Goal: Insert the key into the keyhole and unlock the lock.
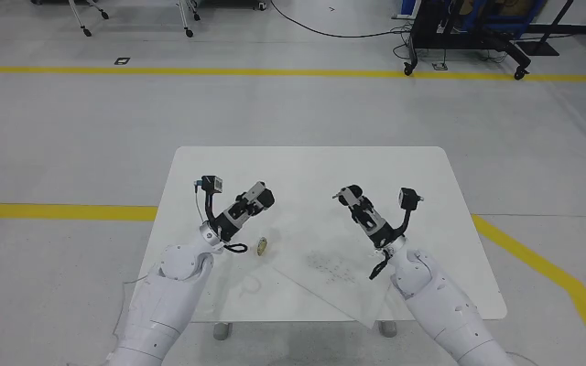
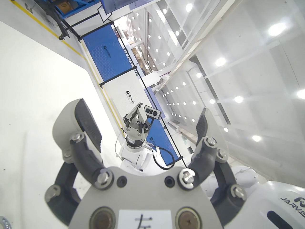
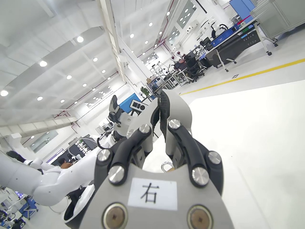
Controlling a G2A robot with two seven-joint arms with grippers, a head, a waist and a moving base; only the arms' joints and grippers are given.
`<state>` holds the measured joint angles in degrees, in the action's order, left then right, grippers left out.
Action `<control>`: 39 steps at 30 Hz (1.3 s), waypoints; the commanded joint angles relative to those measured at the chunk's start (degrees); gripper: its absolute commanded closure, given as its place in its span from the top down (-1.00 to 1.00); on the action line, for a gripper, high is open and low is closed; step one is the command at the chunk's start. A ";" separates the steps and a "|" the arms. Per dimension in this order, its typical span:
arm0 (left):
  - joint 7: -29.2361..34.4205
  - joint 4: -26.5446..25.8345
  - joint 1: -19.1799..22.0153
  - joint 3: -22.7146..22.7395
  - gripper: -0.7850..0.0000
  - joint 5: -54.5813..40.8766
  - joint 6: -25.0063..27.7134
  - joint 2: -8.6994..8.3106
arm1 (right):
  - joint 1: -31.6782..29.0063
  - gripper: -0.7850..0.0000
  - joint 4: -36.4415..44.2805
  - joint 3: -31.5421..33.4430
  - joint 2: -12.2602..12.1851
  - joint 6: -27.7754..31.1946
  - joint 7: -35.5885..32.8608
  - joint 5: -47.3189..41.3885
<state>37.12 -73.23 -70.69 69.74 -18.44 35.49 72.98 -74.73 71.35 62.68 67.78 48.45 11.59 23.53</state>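
Task is apparently beginning: left claw is gaping wide, right claw is pressing closed (key held); lock is lying on worktop, awaiting grasp.

Pale grey floor with yellow lines; round ceiling lights overhead.

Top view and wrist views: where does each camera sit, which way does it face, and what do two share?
Top view: overhead, facing down at the table; left gripper and right gripper show.
Left wrist: faces up across the room past its open left gripper.
Right wrist: likewise, past its shut right gripper.
Shared: each wrist view shows the other arm's gripper.
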 commanded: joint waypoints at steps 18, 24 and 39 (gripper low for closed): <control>3.59 -0.65 0.99 -3.26 0.88 11.51 7.53 -0.41 | 2.03 -1.00 -0.69 -7.51 2.38 1.09 -9.61 -14.39; 2.83 -0.91 1.21 -4.36 0.53 14.06 7.20 -0.45 | 2.64 -1.00 -1.30 -8.87 3.18 1.38 -11.23 -16.24; 1.30 -1.51 1.34 -5.99 -0.22 18.40 6.86 -0.75 | 2.95 -1.00 -2.26 -9.06 4.08 1.55 -14.90 -18.90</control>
<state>38.48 -74.72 -69.38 63.84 -0.49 42.39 72.27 -71.79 69.16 53.55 71.82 50.00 -3.20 4.64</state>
